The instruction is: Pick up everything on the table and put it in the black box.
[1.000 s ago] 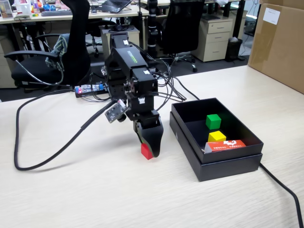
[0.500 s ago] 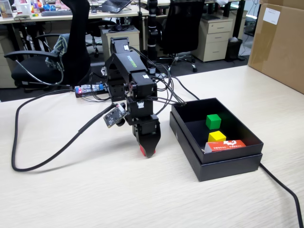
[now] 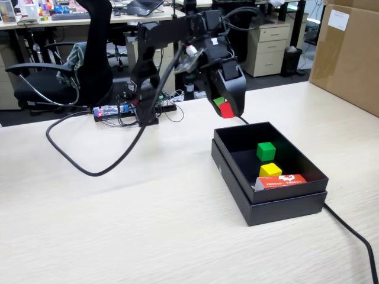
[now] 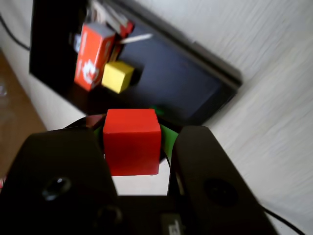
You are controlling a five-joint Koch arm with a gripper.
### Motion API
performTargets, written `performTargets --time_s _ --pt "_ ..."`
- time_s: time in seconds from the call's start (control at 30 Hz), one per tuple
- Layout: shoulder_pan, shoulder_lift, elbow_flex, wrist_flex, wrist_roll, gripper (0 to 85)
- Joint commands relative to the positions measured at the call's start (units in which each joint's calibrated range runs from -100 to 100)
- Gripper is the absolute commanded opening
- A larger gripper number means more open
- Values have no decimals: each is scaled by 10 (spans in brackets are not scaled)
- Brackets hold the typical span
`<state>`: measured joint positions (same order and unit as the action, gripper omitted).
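My gripper [image 3: 227, 108] is raised in the air just behind the far left corner of the black box [image 3: 284, 204], shut on the small red cube [image 3: 228, 110]. The wrist view shows the red cube [image 4: 131, 141] clamped between the two dark jaws of the gripper [image 4: 132, 144], with the black box [image 4: 161, 78] below and beyond it. Inside the box lie a green cube [image 3: 266, 151], a yellow cube [image 3: 270, 170] and a small red-and-white carton [image 3: 281, 181]. The box rests on the pale wood-grain table [image 3: 118, 225].
A big brown cardboard carton [image 3: 346, 53] stands at the table's far right. A thick black cable [image 3: 77, 160] loops over the left of the table, and another cable [image 3: 355, 236] runs off the front right. Office chairs and desks stand behind the table.
The gripper closed on the red cube on the table left of the box, then lifted it and swung up and right to above the box's far left corner.
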<state>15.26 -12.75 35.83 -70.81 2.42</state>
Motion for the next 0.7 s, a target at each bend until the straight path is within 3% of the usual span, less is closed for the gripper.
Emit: performTargets --time_s 0.0,0.1,0.43,0.47,0.53,0.67 --pt "9 42 61 0 8 9" --pt "13 179 86 0 12 9" --pt "12 337 109 0 15 20" --pt "12 346 106 0 15 104" --pt "12 352 100 0 15 181" --pt "11 342 94 0 15 195"
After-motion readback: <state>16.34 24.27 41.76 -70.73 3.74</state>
